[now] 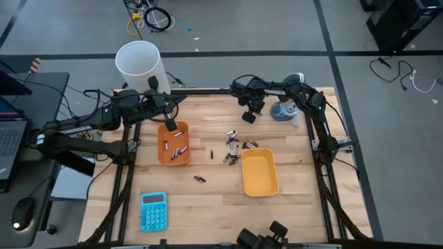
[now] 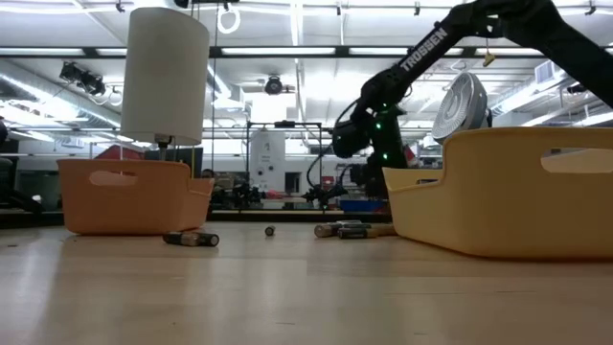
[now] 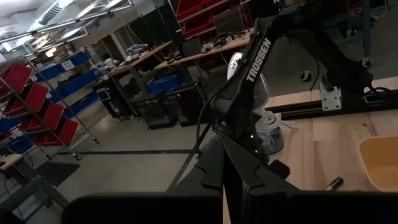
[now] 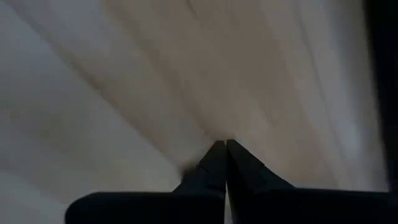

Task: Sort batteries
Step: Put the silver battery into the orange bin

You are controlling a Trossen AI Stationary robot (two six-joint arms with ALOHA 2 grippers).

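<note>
Two pincers are sitting pressed together, gripping nothing, over a pale wooden surface (image 1: 208,207).

Several small cylindrical batteries (image 1: 176,149) are lying inside the orange rectangular plastic tray (image 1: 163,153) at about 9 o'clock from the surface's middle, while a loose cluster (image 1: 235,149) is resting near the centre, just at 11 o'clock of the yellow rectangular plastic tray (image 1: 259,173), with one stray cell (image 1: 199,179) at 8 o'clock. The left pincer (image 1: 170,125) is hovering over the orange tray's far end, fingers together. The right pincer (image 1: 248,117) is hanging at 12 o'clock, fingertips (image 4: 225,152) touching each other.
</note>
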